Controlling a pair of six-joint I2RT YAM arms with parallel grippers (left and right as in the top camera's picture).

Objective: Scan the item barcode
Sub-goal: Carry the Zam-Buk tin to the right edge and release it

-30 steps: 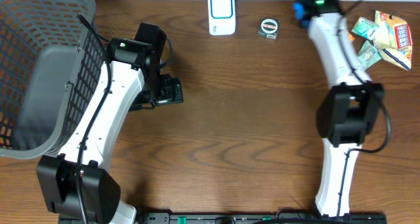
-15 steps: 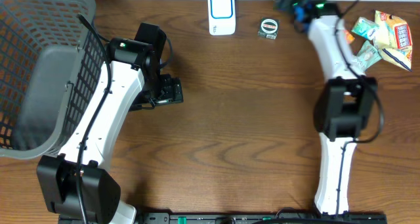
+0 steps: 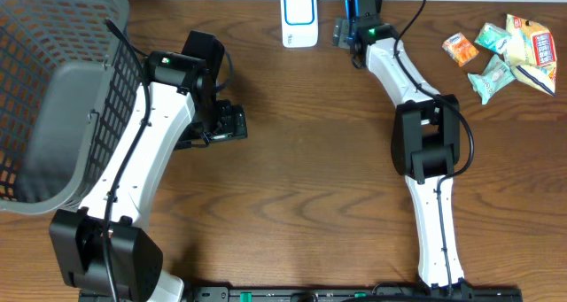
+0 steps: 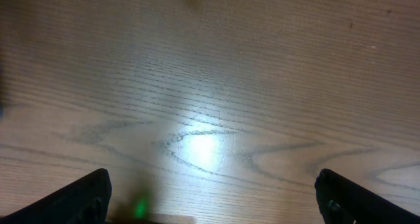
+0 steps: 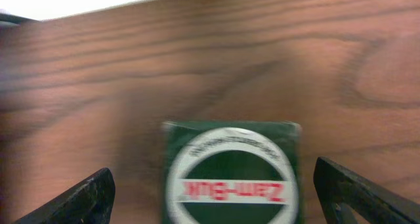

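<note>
In the right wrist view a small green tin (image 5: 231, 175) with a white ring and red lettering lies flat on the wood. It sits directly between my right gripper's (image 5: 216, 207) open fingers (image 5: 73, 201), with gaps on both sides. From overhead, my right gripper (image 3: 353, 27) hangs over that spot at the table's back edge and hides the tin. A white scanner (image 3: 299, 17) with a blue-edged window stands just left of it. My left gripper (image 3: 227, 125) hovers open over bare wood left of centre, nothing between its fingers (image 4: 75, 199).
A grey mesh basket (image 3: 53, 89) fills the far left. Several snack packets (image 3: 496, 50) lie at the back right corner, one small packet (image 3: 459, 49) nearest the right arm. A green light spot (image 4: 140, 207) glows on the wood under the left wrist.
My right arm swung left from the snack packets to above the green tin, and its jaws opened wider. A small packet now shows where the arm was. The left arm stayed still.
</note>
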